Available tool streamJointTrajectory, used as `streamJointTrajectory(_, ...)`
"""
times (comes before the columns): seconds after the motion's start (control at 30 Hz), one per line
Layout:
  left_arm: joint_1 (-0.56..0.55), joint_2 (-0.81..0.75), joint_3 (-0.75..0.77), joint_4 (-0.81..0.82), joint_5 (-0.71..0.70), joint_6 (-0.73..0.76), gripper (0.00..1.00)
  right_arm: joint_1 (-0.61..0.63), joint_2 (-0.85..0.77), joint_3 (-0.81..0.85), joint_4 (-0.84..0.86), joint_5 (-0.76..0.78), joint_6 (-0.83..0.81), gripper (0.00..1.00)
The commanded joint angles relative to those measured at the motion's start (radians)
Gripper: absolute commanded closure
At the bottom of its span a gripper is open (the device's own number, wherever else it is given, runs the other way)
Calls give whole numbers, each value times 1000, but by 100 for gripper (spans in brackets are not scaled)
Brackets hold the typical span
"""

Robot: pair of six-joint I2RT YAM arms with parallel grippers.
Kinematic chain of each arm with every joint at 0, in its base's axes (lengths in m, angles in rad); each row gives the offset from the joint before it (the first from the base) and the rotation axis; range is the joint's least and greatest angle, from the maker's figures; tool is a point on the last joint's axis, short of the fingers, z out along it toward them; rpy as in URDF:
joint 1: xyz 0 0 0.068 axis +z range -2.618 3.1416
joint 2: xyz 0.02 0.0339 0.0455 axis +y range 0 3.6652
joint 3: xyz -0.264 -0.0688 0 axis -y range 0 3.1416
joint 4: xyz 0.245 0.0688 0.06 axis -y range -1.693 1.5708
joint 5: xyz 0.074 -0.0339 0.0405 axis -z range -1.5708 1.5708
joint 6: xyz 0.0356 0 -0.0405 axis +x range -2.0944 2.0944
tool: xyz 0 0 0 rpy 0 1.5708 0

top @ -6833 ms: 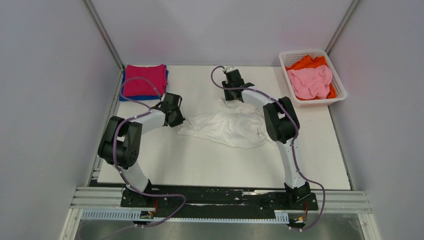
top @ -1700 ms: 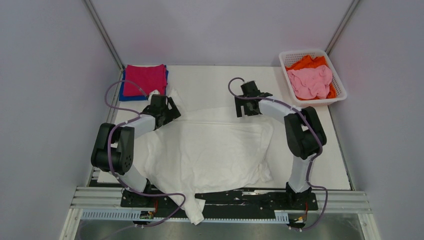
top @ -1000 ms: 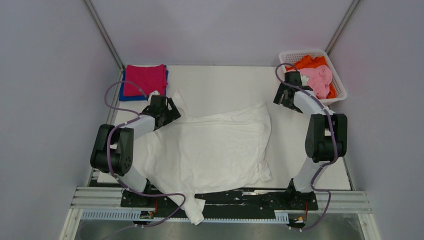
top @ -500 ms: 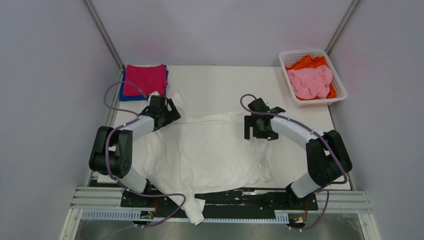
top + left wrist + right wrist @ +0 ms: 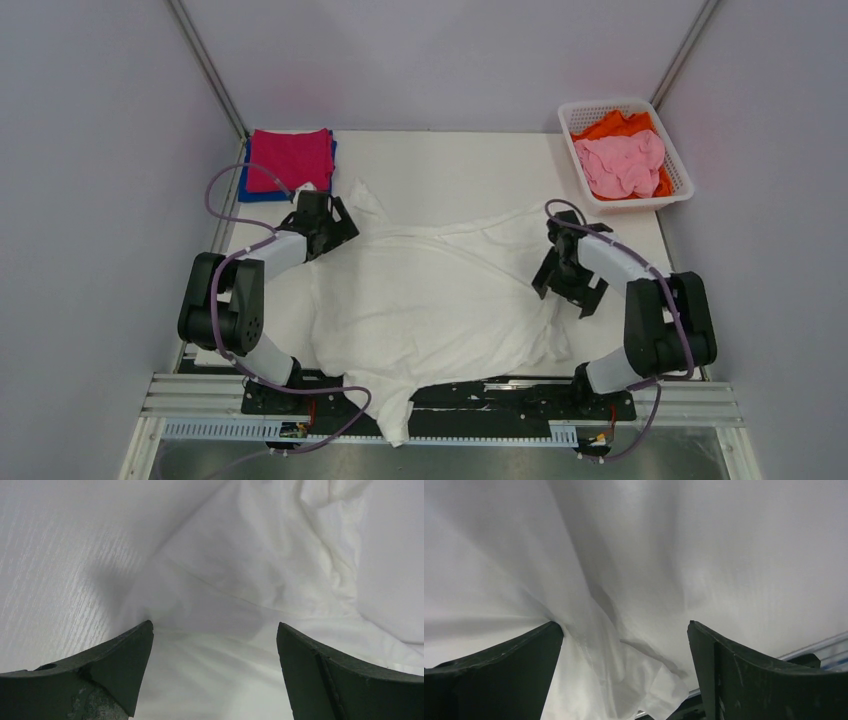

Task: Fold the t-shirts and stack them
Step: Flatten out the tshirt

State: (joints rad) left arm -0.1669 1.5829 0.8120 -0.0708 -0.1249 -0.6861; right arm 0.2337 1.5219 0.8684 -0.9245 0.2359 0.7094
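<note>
A large white t-shirt (image 5: 430,300) lies spread over the middle of the table, its near part hanging over the front edge. My left gripper (image 5: 325,222) is open at the shirt's far-left corner. In the left wrist view the white cloth (image 5: 240,580) lies under the gripper (image 5: 214,626), with nothing pinched. My right gripper (image 5: 568,275) is open over the shirt's right edge. The right wrist view shows a fold of the shirt (image 5: 604,630) against one finger of that gripper (image 5: 624,625). A folded magenta t-shirt (image 5: 290,158) rests on a blue one (image 5: 258,192) at the far left.
A white lattice basket (image 5: 632,205) stands at the far right corner and holds a crumpled pink t-shirt (image 5: 622,163) on an orange one (image 5: 610,124). Metal rails (image 5: 450,400) with both arm bases run along the near edge. Grey walls close in on both sides.
My right arm swung from the shirt's middle to its right edge, nearer the front. The shirt's right side now lies further right. The left arm has hardly moved.
</note>
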Motion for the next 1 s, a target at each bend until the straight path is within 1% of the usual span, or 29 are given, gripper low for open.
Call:
streamJointTrajectory(0.0,10,2,6,11,-18,-2,0,-197,-142,-53,-55,102,65,0)
streamJointTrajectory(0.1,10,13,16,3,-19,-1,0,-327,-254,-53,-15,94,26,0)
streamJointTrajectory(0.2,12,17,21,-5,-21,0,0,-435,-307,-42,6,95,6,0)
streamJointTrajectory(0.23,12,17,22,-6,-20,-2,0,-467,-316,-36,16,64,-1,0)
streamJointTrajectory(0.27,12,17,22,-4,-12,-2,0,-474,-325,-31,36,41,-3,0)
streamJointTrajectory(0.33,12,18,28,-1,7,-2,0,-474,-343,-23,103,-47,-34,0)
streamJointTrajectory(0.47,12,-6,50,-4,52,1,0,-469,-392,-29,281,-290,-150,0)
streamJointTrajectory(0.53,12,-33,69,-7,72,12,0,-457,-407,-21,342,-340,-188,0)
streamJointTrajectory(0.63,11,-51,141,-21,105,43,0,-426,-389,20,375,-348,-226,0)
streamJointTrajectory(0.67,11,-41,163,-27,126,50,0,-417,-375,31,387,-350,-233,0)
streamJointTrajectory(0.73,8,0,255,-29,179,78,0,-394,-328,71,406,-350,-239,0)
streamJointTrajectory(0.77,0,39,279,-28,207,84,0,-378,-303,88,415,-338,-241,0)
streamJointTrajectory(0.83,-12,115,367,-53,220,104,0,-344,-252,125,431,-297,-247,0)
streamJointTrajectory(0.87,-27,140,433,-92,216,120,0,-334,-224,143,434,-275,-250,0)
streamJointTrajectory(0.97,-68,270,560,-158,171,154,1,-326,-150,196,436,-236,-246,0)
